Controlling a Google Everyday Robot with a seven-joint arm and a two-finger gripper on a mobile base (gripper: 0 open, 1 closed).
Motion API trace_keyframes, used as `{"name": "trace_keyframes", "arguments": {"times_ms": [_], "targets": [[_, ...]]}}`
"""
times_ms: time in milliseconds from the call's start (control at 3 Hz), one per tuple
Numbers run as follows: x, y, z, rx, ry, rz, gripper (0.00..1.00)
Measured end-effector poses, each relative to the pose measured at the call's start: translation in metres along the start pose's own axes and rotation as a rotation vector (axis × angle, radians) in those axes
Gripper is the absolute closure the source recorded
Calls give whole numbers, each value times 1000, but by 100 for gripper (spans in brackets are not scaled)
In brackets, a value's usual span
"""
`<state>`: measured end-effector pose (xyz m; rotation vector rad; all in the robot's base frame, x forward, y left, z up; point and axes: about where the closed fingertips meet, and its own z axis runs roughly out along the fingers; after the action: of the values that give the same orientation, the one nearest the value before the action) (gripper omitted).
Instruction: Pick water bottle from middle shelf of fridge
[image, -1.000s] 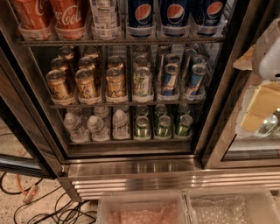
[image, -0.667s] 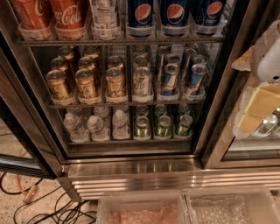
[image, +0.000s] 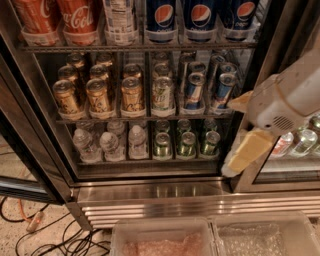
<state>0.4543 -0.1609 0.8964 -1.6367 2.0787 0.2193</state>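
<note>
Three clear water bottles with white caps (image: 109, 146) stand in a row on the left of the middle shelf (image: 150, 161), a thin wire rack in the open fridge (image: 150, 192). More bottles stand behind them. Green cans (image: 187, 144) fill the right of the same rack. My gripper (image: 228, 140) hangs on a white arm at the right, in front of the fridge's right frame. It is level with this shelf and to the right of the green cans. Its two pale yellow fingers (image: 247, 150) are spread apart with nothing between them.
Gold and blue cans (image: 132, 95) fill the rack above, and Coca-Cola and Pepsi cans (image: 162, 17) the top rack. A neighbouring cooler (image: 300, 142) stands at the right. The fridge door (image: 20, 185) stands open at the left. Cables (image: 40, 235) lie on the floor. Two clear bins (image: 160, 240) sit below.
My gripper has moved left and down, from the right edge toward the fridge's right frame. The bottles and cans have not moved.
</note>
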Motion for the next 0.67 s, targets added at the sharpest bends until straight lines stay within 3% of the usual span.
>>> {"name": "trace_keyframes", "arguments": {"times_ms": [333,667], "targets": [[-26,15,58,-117,-119,-49,0],[-28,16,62,-128,-131,-52,0]]}}
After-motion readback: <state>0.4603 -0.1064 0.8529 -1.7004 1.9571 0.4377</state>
